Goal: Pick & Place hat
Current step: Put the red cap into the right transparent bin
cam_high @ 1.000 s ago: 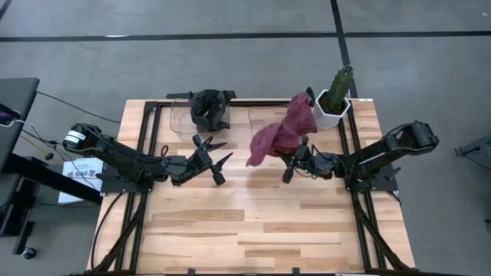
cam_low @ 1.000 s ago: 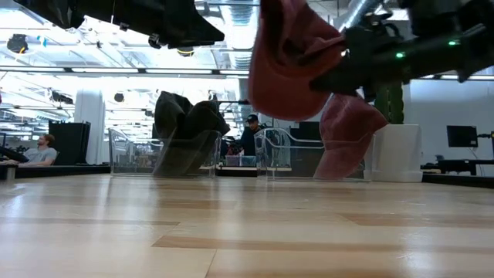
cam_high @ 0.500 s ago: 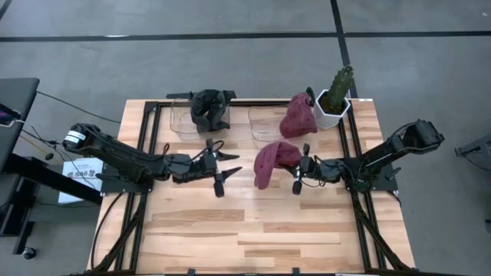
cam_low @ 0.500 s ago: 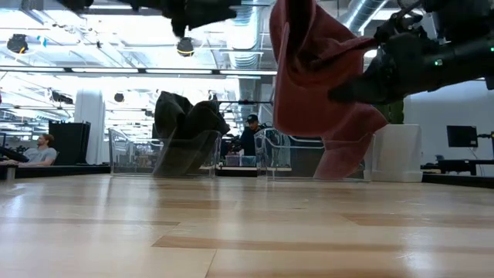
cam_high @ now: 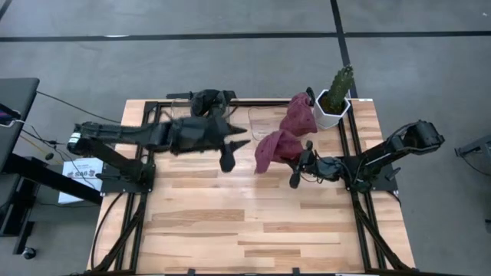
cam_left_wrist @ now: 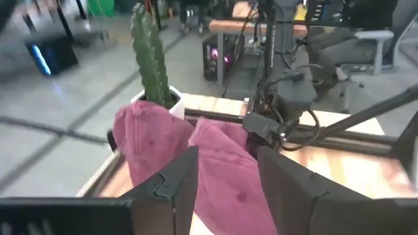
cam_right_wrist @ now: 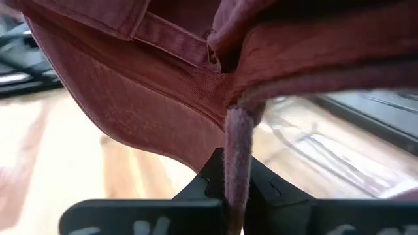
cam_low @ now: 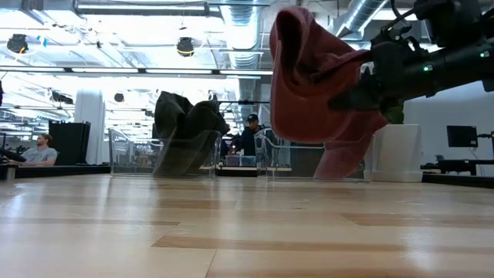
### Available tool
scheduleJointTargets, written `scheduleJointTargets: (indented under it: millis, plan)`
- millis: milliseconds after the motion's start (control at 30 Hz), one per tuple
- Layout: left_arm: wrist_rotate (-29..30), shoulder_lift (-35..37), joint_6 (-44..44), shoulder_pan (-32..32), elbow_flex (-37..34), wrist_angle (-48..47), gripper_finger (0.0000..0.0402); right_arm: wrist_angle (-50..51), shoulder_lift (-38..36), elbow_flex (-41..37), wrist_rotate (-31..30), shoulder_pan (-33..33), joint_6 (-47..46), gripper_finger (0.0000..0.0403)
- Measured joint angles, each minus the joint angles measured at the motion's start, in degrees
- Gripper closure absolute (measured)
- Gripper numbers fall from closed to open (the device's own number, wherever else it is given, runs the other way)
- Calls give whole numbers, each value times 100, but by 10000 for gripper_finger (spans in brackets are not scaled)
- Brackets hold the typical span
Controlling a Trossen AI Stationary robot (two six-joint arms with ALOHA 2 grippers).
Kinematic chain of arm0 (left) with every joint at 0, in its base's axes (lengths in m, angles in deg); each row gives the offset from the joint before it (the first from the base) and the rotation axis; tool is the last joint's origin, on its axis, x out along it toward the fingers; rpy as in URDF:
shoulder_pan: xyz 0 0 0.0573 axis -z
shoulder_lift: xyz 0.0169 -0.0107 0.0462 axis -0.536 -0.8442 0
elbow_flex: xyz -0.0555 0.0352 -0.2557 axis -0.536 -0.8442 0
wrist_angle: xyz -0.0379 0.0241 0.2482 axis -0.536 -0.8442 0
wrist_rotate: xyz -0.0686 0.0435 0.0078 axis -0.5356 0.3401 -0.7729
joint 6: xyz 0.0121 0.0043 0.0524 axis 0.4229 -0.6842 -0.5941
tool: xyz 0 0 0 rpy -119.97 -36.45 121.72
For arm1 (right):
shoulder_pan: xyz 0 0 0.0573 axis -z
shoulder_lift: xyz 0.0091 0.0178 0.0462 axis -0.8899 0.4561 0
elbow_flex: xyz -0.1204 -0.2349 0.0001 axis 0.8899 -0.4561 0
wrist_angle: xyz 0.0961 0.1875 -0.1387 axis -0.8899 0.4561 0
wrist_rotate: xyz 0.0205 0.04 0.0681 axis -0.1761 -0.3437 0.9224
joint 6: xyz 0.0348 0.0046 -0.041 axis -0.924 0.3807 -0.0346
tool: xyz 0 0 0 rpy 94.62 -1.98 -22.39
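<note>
Change: left gripper [cam_high: 232,146] has swung up from the bare boards toward the clear bin [cam_high: 265,123], jaws part open, empty.
Hat: maroon hat [cam_high: 276,148] hangs just in front of that bin, pinched by the right gripper [cam_high: 301,162].
Meaning: handover doesn't look close.
Materials: soft, floppy cloth; rigid plastic bin.

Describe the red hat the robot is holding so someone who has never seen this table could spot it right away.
Start at the cactus in the white pot at the table's far right corner. Beside it a red hat hangs in a clear bin. The one you want is the other red hat, held up off the wood in the right hand, not in any bin.
</note>
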Motion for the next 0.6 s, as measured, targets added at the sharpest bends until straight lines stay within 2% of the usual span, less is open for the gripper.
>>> scheduleJointTargets:
  millis: [200, 433, 600]
  plan:
    - [-1164, -384, 1100, -907, 789, -1008, 248, -6, 1, 130, -292, 288, -363, 399]
    - [-2798, -986, 2278, -1777, 948, -1094, 248, 447, 1, 565, -267, 414, -273, 399]
    - [-3527, -1290, 2532, -2023, 1067, -1065, 248, 1255, 1, 759, -249, 375, -407, 399]
